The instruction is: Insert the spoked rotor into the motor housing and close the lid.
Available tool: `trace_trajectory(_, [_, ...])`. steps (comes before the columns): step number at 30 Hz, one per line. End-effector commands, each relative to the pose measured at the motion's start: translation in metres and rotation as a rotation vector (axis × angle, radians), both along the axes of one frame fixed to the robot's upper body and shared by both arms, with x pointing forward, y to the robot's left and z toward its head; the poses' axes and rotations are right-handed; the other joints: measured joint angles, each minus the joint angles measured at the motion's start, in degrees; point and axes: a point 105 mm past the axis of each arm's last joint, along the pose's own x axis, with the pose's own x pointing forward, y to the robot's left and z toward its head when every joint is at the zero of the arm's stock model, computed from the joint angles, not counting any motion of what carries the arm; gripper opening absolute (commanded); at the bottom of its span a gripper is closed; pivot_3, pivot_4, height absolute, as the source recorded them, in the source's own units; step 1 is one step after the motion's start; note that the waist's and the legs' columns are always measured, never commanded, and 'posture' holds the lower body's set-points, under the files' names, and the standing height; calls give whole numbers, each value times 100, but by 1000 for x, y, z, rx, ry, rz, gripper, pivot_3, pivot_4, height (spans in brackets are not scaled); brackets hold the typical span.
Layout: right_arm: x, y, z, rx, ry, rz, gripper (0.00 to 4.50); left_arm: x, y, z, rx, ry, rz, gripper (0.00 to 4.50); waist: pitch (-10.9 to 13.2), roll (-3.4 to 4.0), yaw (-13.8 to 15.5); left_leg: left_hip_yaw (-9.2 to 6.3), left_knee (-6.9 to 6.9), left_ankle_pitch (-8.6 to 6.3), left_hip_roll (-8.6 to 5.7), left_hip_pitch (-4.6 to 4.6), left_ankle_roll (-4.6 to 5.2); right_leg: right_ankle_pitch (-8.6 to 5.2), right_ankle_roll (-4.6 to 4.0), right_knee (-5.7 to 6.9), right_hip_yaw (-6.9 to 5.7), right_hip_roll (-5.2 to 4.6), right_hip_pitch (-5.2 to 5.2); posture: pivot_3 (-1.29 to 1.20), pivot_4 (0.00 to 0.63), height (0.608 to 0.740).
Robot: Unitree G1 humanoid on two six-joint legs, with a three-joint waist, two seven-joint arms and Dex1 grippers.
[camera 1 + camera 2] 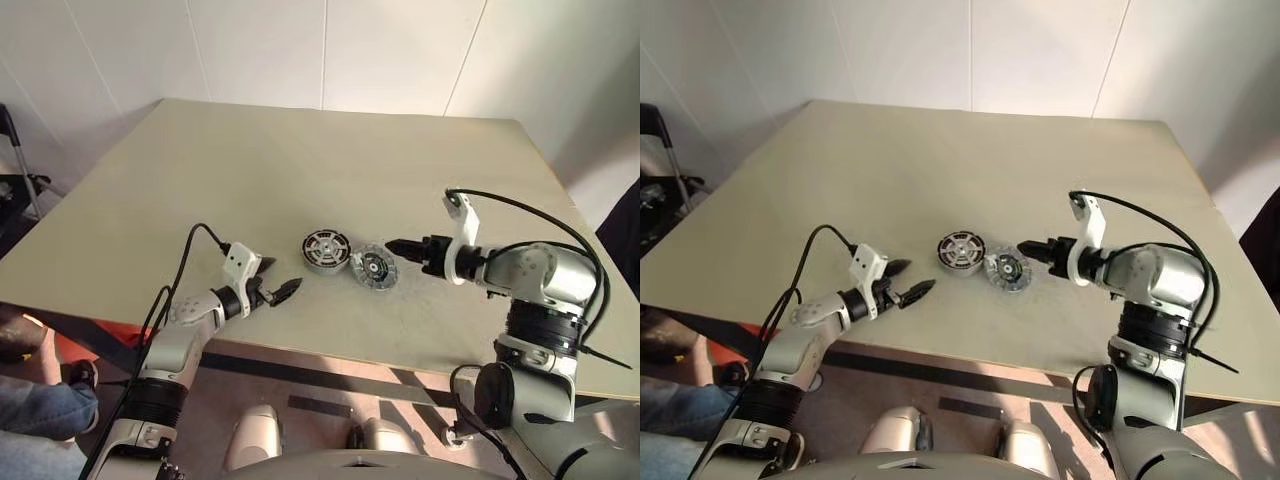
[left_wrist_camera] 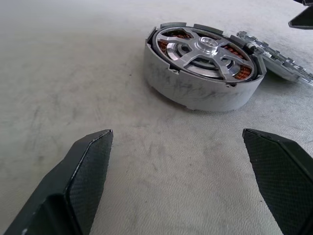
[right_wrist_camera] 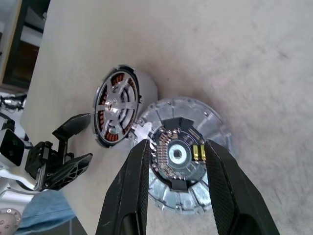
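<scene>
The motor housing (image 1: 326,251) stands on the table, a silver-grey cup with copper windings (image 2: 240,72). The spoked rotor (image 2: 203,49) sits inside it, silvery spokes up. The lid (image 1: 373,267), a ribbed grey disc with a dark centre, rests right beside the housing, tilted with its edge against it. My right gripper (image 1: 392,245) hovers just to the right of the lid, open and empty; the right wrist view shows the lid (image 3: 215,122) beyond its fingers. My left gripper (image 1: 282,275) is to the left of the housing, wide open and empty.
The beige table (image 1: 300,150) stretches far behind the parts; its front edge runs close below both grippers. A person's leg in jeans (image 1: 30,410) shows at the lower left beyond the table. Black cables loop from both wrists.
</scene>
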Motion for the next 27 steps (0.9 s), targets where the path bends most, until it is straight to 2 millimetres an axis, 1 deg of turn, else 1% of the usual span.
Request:
trace_trajectory(1, [-11,-7,-2,33,-12,-28,1933,3,-3,17,-1,-57,-27,4500,-1,2,5,0,-2,1,0,3,-2,-1,1,0,0,0,2,0,0,740])
trace_trajectory(4, [-21,-5,-16,40,31,-38,1933,2,-3,16,2,-53,-33,4500,-3,6,1,0,-4,3,0,7,-5,-19,34,-1,0,0,4,0,0,740])
trace_trajectory(7, [-29,0,-32,43,84,-39,1933,1,-4,16,4,-51,-36,4500,-5,12,-12,0,-5,4,0,14,-6,-23,41,-2,0,0,7,0,0,740])
trace_trajectory(9, [-33,3,-36,49,100,-37,1933,0,-4,16,5,-52,-37,4500,-5,12,-9,-1,-17,4,0,38,-8,-25,43,-11,0,0,26,0,0,740])
trace_trajectory(11, [-33,5,-34,60,90,-35,1933,-1,-3,17,8,-52,-37,4500,-6,11,-15,0,-33,5,-2,62,-9,-25,44,-28,0,0,47,0,0,740])
trace_trajectory(13, [-32,6,-32,68,81,-34,1933,-1,-2,18,11,-52,-35,4500,-7,9,-19,1,-80,6,-8,95,-10,-25,45,-65,0,0,70,0,0,740])
trace_trajectory(18, [-34,9,-28,79,67,-14,1933,-1,-1,23,15,-56,-32,4500,-8,10,-24,1,-117,23,-13,93,-38,-25,42,-69,0,2,57,0,0,740])
trace_trajectory(22, [-38,14,-27,89,65,5,1933,-2,-1,25,16,-56,-30,4500,-8,11,-24,2,-124,23,-13,88,-39,-17,15,-70,-1,3,50,0,0,740])
trace_trajectory(27, [-44,22,-25,107,67,34,1933,-2,2,23,18,-50,-23,4500,-8,12,-19,2,-124,23,-15,89,-39,-30,36,-72,0,3,52,0,0,740])
